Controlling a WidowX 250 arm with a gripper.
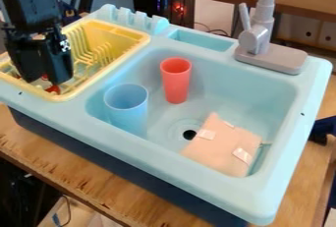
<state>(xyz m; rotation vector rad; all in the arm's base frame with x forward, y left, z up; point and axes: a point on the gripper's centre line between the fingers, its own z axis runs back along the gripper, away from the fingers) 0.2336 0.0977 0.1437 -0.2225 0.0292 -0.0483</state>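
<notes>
Black gripper (44,80) is hung over the yellow rack (139,40), by a small red thing (53,89) low inside; open, closed or gripping can't be told tbh. Blue cup (126,104) and red cup (176,81) are stood upright in the basin (246,81), probably steadied by its floor

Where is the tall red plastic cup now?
In the camera view, the red cup stands in the light-blue plastic sink, left of the grey faucet, behind and right of the wide blue cup.
</notes>
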